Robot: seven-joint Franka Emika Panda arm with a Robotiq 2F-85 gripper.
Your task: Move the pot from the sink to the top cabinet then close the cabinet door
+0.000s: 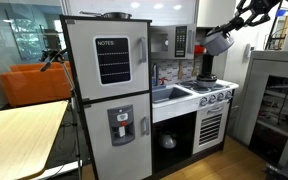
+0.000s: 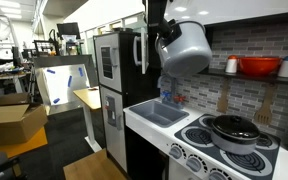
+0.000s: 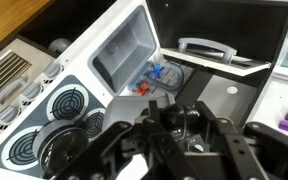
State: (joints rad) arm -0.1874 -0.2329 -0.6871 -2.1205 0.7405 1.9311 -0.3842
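A grey, shiny pot [image 1: 217, 42] [image 2: 184, 46] hangs in the air above the stove, tilted. My gripper [image 1: 229, 30] [image 2: 162, 28] [image 3: 182, 123] is shut on it from above. In the wrist view the fingers clamp a dark side handle and part of the pot's grey body shows beside them. The sink [image 1: 169, 95] [image 2: 159, 113] [image 3: 129, 50] lies below and to the side of it. The top cabinet [image 3: 224, 22] shows a dark interior ahead of the gripper. Its white door [image 3: 209, 62] with a silver handle stands open.
A dark lidded pot [image 2: 234, 130] [image 1: 206, 78] sits on a stove burner [image 3: 64, 110]. A red bowl [image 2: 259, 67] stands on the wall shelf. The grey windowed microwave [image 1: 179, 42] is above the sink and the fridge [image 1: 109, 90] is beside it. A wooden table [image 1: 19, 135] stands beside the kitchen.
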